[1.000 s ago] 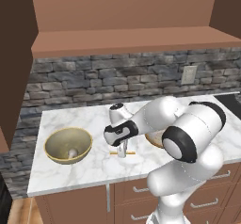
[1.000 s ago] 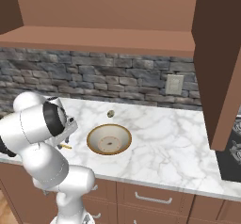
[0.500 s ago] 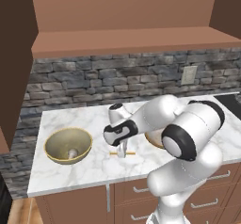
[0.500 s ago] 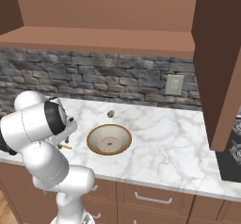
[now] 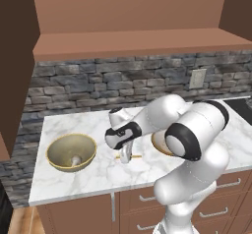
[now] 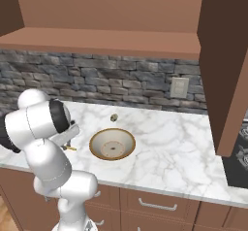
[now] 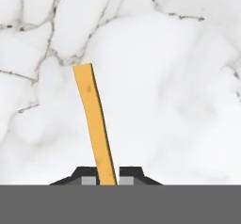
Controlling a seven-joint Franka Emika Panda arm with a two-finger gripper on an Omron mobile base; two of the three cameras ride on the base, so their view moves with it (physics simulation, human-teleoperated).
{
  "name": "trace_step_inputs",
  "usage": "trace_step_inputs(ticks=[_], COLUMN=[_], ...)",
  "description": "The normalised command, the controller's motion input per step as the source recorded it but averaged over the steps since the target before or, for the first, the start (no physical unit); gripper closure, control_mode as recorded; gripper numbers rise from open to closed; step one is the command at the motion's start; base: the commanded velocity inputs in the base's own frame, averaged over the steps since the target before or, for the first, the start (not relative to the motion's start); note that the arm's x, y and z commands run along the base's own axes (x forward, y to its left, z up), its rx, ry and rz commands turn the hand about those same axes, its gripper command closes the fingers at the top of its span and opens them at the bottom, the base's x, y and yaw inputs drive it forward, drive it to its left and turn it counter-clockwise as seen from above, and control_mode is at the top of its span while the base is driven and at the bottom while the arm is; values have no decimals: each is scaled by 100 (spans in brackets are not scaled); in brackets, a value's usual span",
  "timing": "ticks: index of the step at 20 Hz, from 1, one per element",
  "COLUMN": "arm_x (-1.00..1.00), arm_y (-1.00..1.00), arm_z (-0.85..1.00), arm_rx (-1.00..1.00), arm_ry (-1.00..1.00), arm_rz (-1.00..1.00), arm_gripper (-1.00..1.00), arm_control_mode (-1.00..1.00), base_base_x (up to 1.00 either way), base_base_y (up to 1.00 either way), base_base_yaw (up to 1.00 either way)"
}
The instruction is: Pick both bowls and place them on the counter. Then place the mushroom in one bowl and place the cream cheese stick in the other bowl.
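1. The gripper (image 7: 107, 180) is clenched on the cream cheese stick (image 7: 94, 124). In the hand view the two dark tips pinch the stick near its middle, and the rest of it runs out over the white marble counter (image 7: 179, 100).
2. In the left base view the gripper (image 5: 126, 158) reaches down to the counter (image 5: 98, 176) midway between the two bowls, nearer the front edge than the stone back wall. A short piece of the stick (image 5: 134, 156) shows beside the fingers, lying flat on the marble.
3. The deep olive-tan bowl (image 5: 71, 152) sits toward the counter's left end. The mushroom (image 5: 75, 160) appears to rest inside it, so that half of the task looks done.
4. The shallow beige bowl (image 6: 112, 144) stands empty in the right base view, just beside the arm; in the left base view the forearm hides most of it.
5. A small dark knob (image 6: 114, 117) lies on the marble behind the shallow bowl, near the back wall, and is no part of the job.
6. Risk: the grip covers only a short stretch of a thin stick, so it may swing or slip out on the lift.
7. Risk: the stick is about half as long as the bowl is wide. A release off centre could leave it propped on the rim or tipping onto the counter.
8. Risk: the bowl is close, so a low carry could strike its rim and push it.
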Motion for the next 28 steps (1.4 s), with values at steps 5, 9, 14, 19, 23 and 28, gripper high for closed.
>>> trace_step_inputs(ticks=[5,9,14,19,23,28], arm_x=[-13,-28,-30,-21,-12,-6], arm_y=[-1,-12,-18,-28,-40,-46], arm_z=[0,45,48,46,43,41], arm_rx=[0,1,2,2,0,1], arm_ry=[-5,-1,-2,-7,-12,-12], arm_rz=[0,0,0,0,-2,-3], arm_gripper=[100,100,100,100,100,100], arm_control_mode=[-100,-100,-100,-100,-100,-100], base_base_x=[0,0,0,0,0,0], base_base_y=[0,0,0,0,0,0], base_base_yaw=[0,0,0,0,0,0])
